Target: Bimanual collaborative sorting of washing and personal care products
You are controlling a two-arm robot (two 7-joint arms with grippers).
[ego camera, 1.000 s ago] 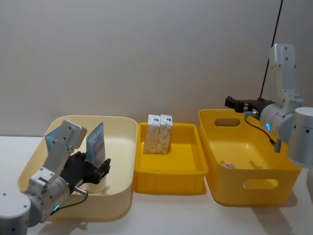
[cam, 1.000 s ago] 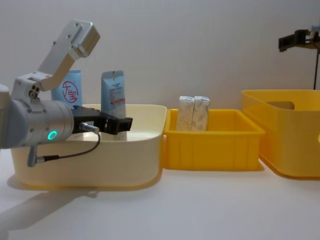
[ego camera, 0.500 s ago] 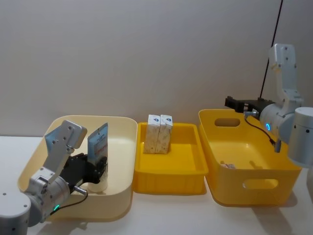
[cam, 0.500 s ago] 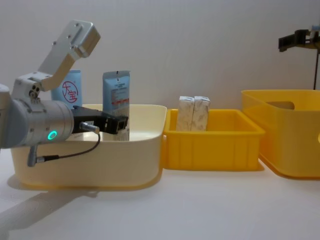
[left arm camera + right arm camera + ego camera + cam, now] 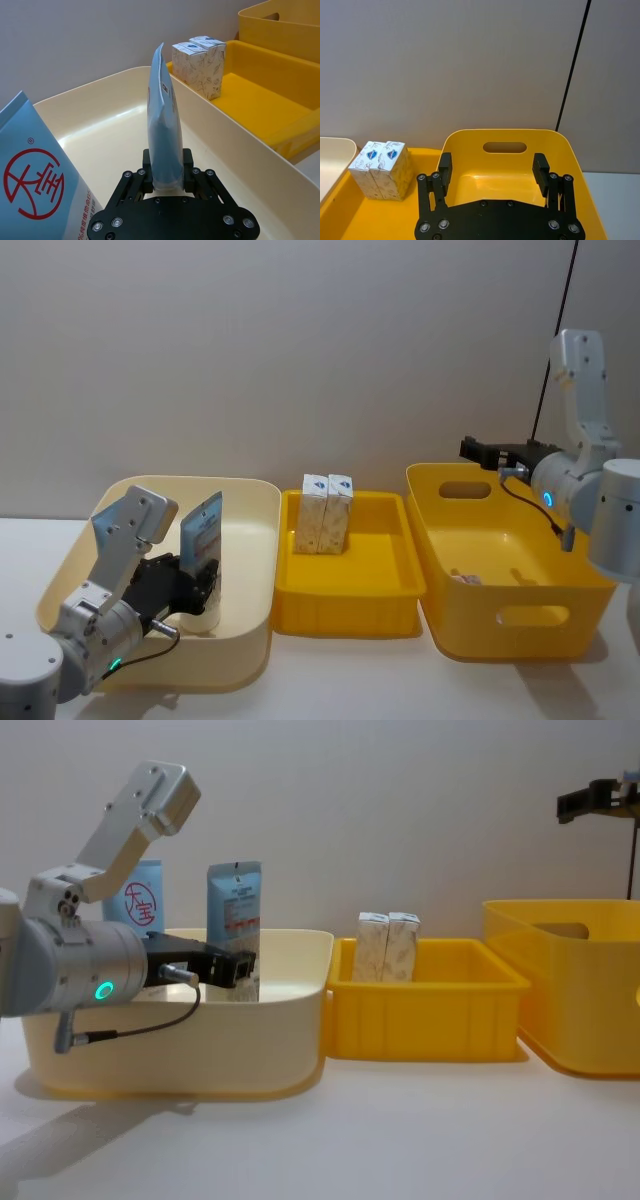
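My left gripper (image 5: pixel 165 172) sits inside the cream bin (image 5: pixel 262 570) and is shut on the lower end of a flat light-blue tube (image 5: pixel 162 125) with a red-white label, held upright (image 5: pixel 234 920). A second light-blue tube (image 5: pixel 137 898) with a red round logo (image 5: pixel 34 176) stands in the same bin, behind the arm. Two beige speckled cartons (image 5: pixel 325 512) stand side by side in the middle yellow tray (image 5: pixel 345 612). My right gripper (image 5: pixel 492 167) hovers open and empty over the far end of the right yellow bin (image 5: pixel 480 630).
A small red-and-white item (image 5: pixel 466 578) lies on the floor of the right yellow bin. The three containers stand in a row, almost touching, on a white table (image 5: pixel 400 1130) with a grey wall behind. A dark cable (image 5: pixel 558 320) hangs by the right arm.
The left gripper's fingers have closed onto the labelled tube, and it has straightened from a lean to upright. The right arm has not moved.
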